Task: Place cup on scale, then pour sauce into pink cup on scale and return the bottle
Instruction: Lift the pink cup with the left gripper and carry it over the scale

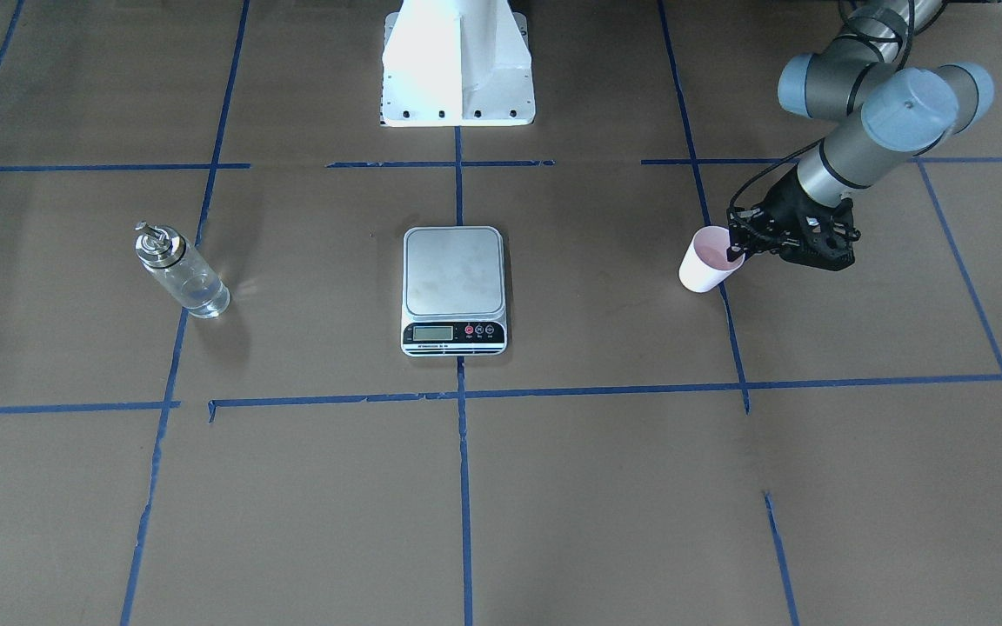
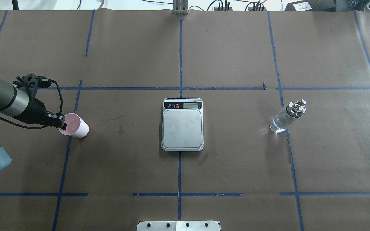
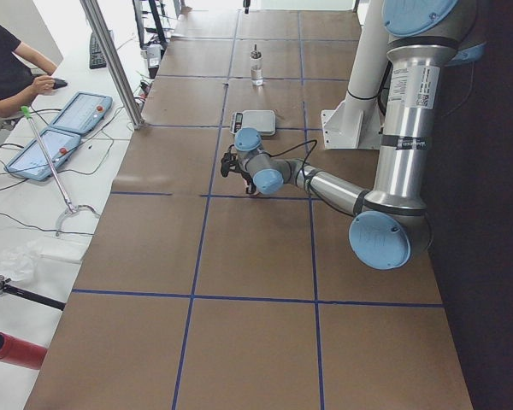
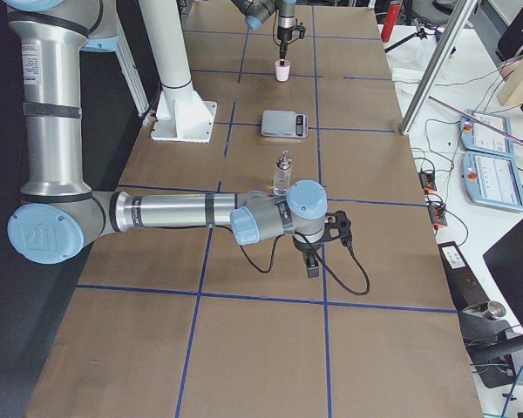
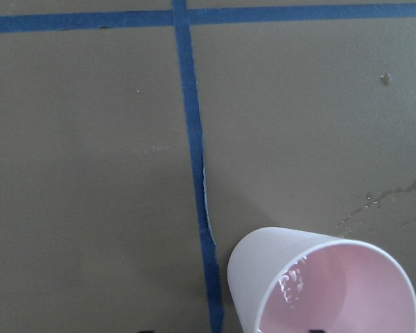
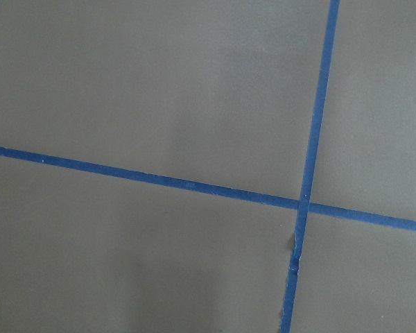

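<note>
The pale pink cup [image 1: 705,265] stands upright on the brown paper at the robot's left, apart from the scale [image 1: 453,274]. My left gripper [image 1: 736,248] is at the cup's rim [image 2: 75,125]. In the left wrist view the cup [image 5: 319,284] fills the lower right; two dark fingertips just show at the bottom edge, one inside the cup and one outside, set close together. The clear glass bottle [image 2: 286,117] stands at the robot's right. My right gripper [image 4: 311,261] hangs low over bare paper near the bottle [image 4: 282,174]; I cannot tell whether it is open.
The scale [image 2: 182,126] lies at the table's middle with its platform bare. Blue tape lines cross the brown paper. Small wet spots [image 2: 120,129] lie between cup and scale. The robot's white base [image 1: 457,65] stands behind the scale.
</note>
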